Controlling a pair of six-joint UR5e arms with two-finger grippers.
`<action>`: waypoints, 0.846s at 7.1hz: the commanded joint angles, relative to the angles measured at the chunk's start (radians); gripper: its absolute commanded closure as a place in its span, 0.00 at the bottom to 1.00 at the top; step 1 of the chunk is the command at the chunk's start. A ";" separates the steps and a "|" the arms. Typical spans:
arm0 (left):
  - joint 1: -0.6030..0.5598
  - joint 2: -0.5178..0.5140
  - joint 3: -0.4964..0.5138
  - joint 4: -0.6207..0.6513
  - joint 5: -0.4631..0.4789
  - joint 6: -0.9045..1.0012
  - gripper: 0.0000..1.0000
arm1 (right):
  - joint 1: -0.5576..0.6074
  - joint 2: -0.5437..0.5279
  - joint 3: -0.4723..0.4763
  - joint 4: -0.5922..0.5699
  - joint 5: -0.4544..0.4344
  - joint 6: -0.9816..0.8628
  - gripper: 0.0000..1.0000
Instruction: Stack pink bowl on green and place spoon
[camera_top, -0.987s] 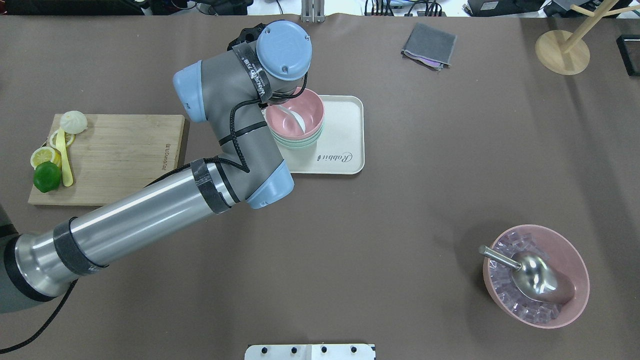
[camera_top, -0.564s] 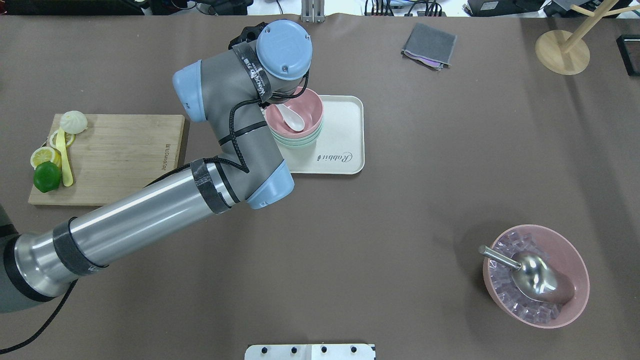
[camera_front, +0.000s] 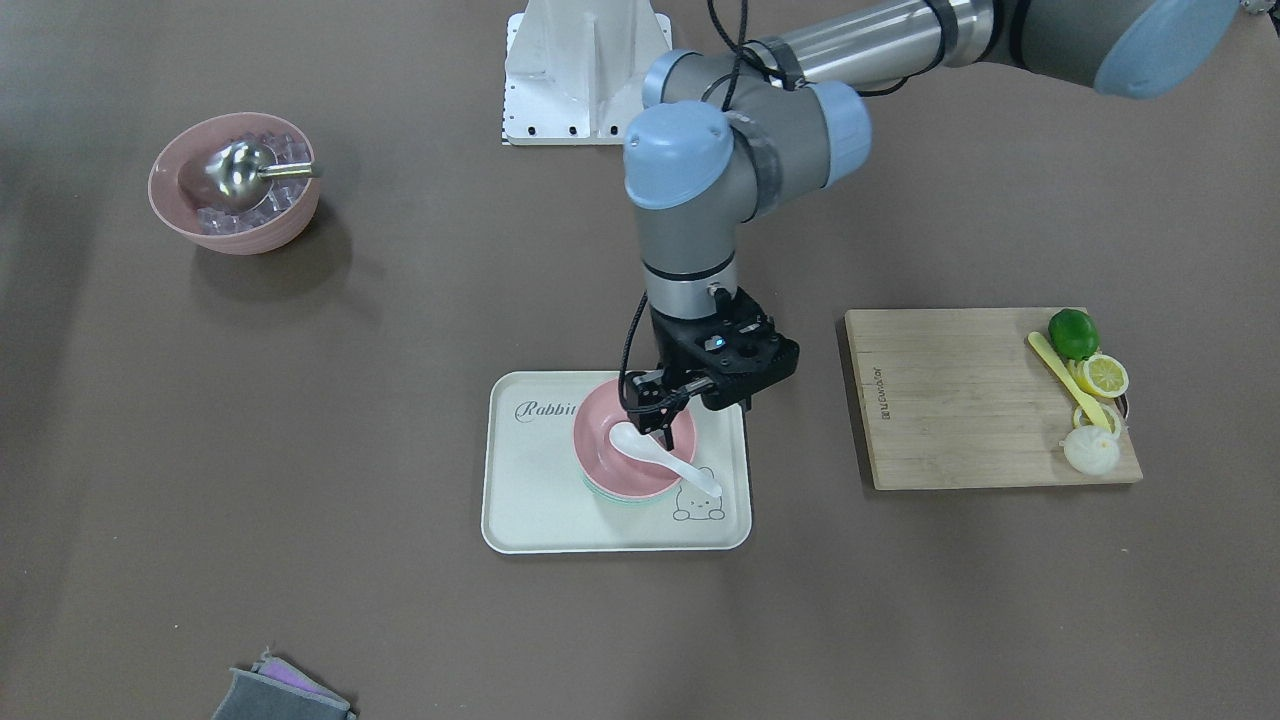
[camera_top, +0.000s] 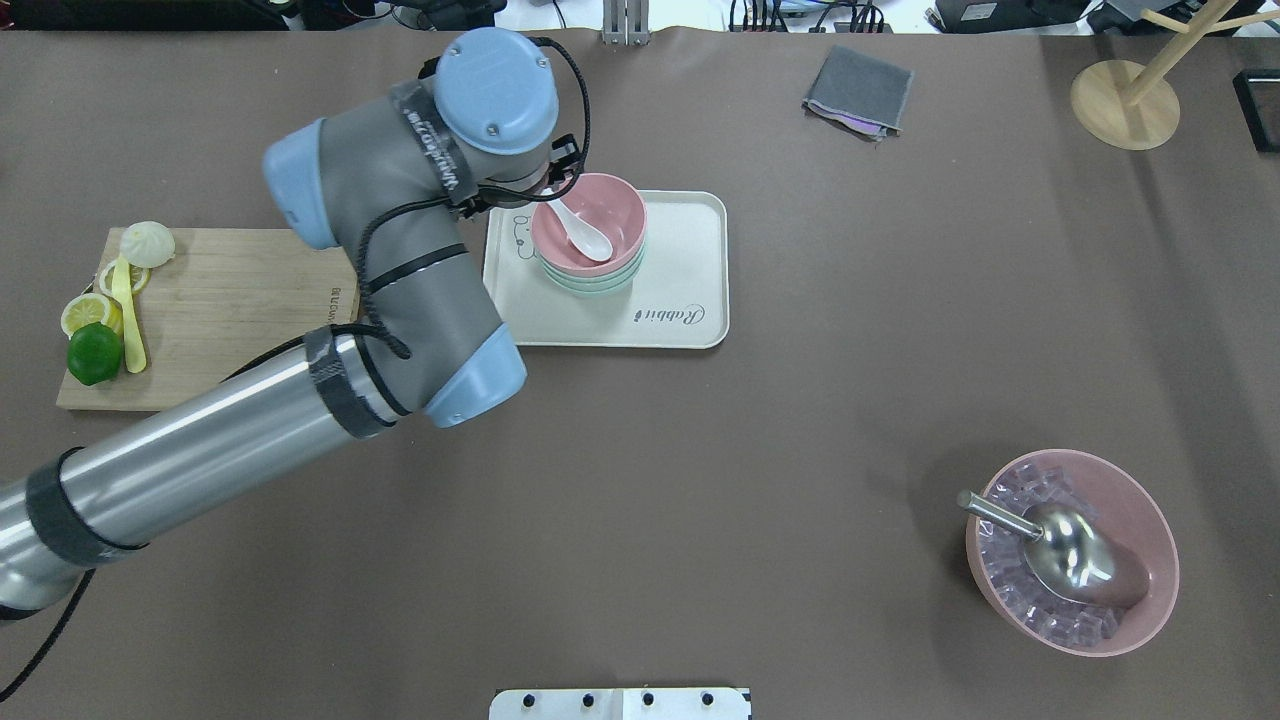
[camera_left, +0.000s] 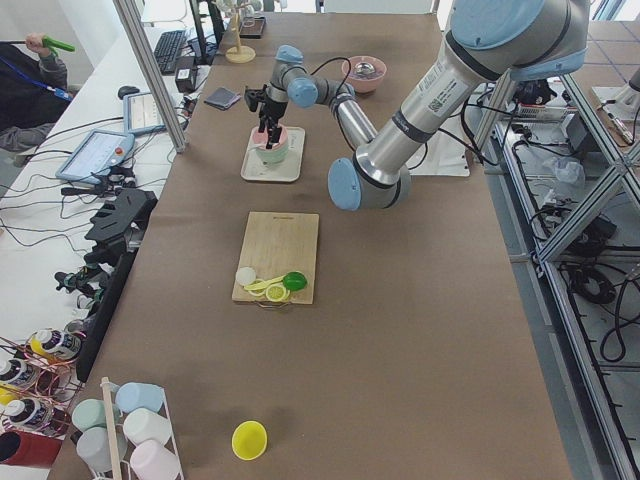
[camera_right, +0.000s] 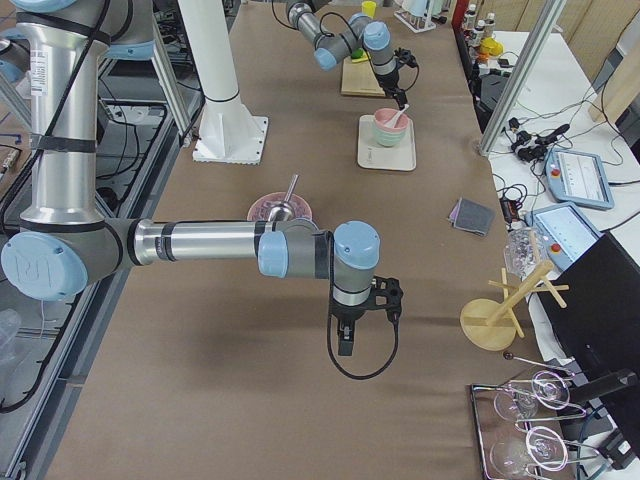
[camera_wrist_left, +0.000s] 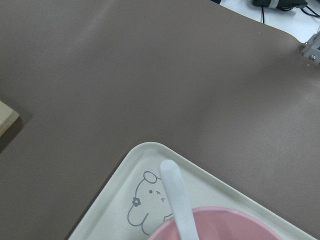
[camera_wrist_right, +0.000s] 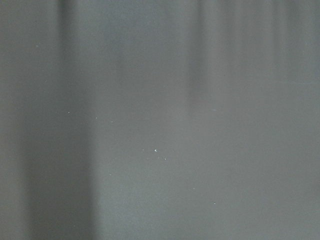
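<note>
Pink bowl (camera_front: 600, 450) sits nested on the green bowl (camera_top: 590, 287), with much of the green bowl's side showing under it. The stack is on the cream tray (camera_front: 530, 510), at the end with the bear print (camera_front: 697, 505). White spoon (camera_front: 662, 459) lies in the pink bowl, scoop end on the bowl floor, handle leaning on the rim and sticking out over the bear print. Left gripper (camera_front: 661, 405) hangs above the bowl on the handle side, clear of the spoon. Its fingers look parted and hold nothing, though they're dark and small in the front view, so not 100% sure. Left wrist cam shows the handle tip, pink rim and tray corner, no fingers in frame. Right gripper (camera_right: 346, 340) hangs over bare table (camera_right: 300, 420), well away from the tray, and is seen only from the right side cam, so can't tell if its fingers are apart or together. Elsewhere: cutting board (camera_front: 950, 410) with lime (camera_front: 1073, 333) and lemon slice (camera_front: 1106, 376); ice bowl (camera_front: 270, 228) holding a metal scoop (camera_front: 235, 172); grey cloth (camera_top: 858, 90) near the far edge.
</note>
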 joint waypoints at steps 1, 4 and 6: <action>-0.116 0.187 -0.208 0.084 -0.133 0.376 0.03 | 0.000 0.000 -0.002 0.000 -0.001 0.000 0.00; -0.360 0.387 -0.314 0.169 -0.309 0.882 0.02 | 0.000 -0.001 -0.002 0.002 -0.001 0.000 0.00; -0.547 0.540 -0.319 0.161 -0.394 1.256 0.02 | 0.000 -0.001 -0.003 0.003 -0.001 0.000 0.00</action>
